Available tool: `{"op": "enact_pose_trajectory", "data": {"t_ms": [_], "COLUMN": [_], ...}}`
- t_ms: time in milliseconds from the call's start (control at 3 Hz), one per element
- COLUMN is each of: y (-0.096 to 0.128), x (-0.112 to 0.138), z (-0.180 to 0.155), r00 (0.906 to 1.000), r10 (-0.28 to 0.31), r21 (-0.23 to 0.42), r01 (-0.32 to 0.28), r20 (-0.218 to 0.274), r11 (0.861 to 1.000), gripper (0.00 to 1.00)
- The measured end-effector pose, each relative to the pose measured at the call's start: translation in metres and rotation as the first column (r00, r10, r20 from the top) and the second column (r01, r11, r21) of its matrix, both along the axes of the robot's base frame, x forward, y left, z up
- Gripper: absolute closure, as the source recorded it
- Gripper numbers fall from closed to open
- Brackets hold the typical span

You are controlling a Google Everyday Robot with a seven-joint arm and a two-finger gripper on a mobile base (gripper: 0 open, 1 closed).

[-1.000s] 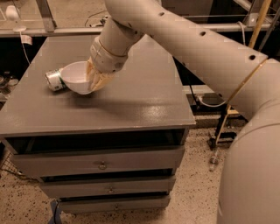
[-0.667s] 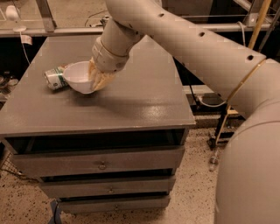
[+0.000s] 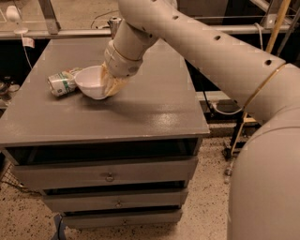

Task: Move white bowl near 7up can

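Observation:
The white bowl [image 3: 90, 82] sits tilted on the grey cabinet top [image 3: 140, 112], its open side facing up and left. The 7up can [image 3: 62, 82], green and white with a silver end, lies on its side right next to the bowl's left rim, touching or almost touching it. My gripper [image 3: 108, 83] is at the bowl's right rim, reaching down from the big white arm [image 3: 197, 42], and is shut on the bowl's rim.
The cabinet has three drawers [image 3: 108, 174] below its top. A metal object [image 3: 114, 23] stands at the back edge of the top. A white bulb-like thing [image 3: 13, 14] and cables are at the far left.
The bowl and gripper have moved a little to the right, away from the can. The bowl seems a little lower on the top.

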State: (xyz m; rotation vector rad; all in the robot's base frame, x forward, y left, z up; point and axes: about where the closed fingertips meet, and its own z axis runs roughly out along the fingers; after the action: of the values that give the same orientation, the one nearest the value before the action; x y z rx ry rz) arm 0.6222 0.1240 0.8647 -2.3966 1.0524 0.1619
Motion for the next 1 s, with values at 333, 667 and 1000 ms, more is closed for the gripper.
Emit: {"op": "enact_pose_trajectory", "data": {"t_ms": [333, 667, 1000], "y": [0.0013, 0.0026, 0.0040], "x": [-0.0005, -0.0009, -0.0014], "z": [-0.0017, -0.0034, -0.0051], "r00": [1.0000, 1.0000, 0.9999], "r10": [0.003, 0.005, 0.008], "r21": [-0.001, -0.002, -0.003], "r01": [-0.003, -0.005, -0.008], "r20": [-0.003, -0.005, -0.008], "r11": [1.000, 1.000, 1.000], "gripper": [0.83, 0.60, 0.36]}}
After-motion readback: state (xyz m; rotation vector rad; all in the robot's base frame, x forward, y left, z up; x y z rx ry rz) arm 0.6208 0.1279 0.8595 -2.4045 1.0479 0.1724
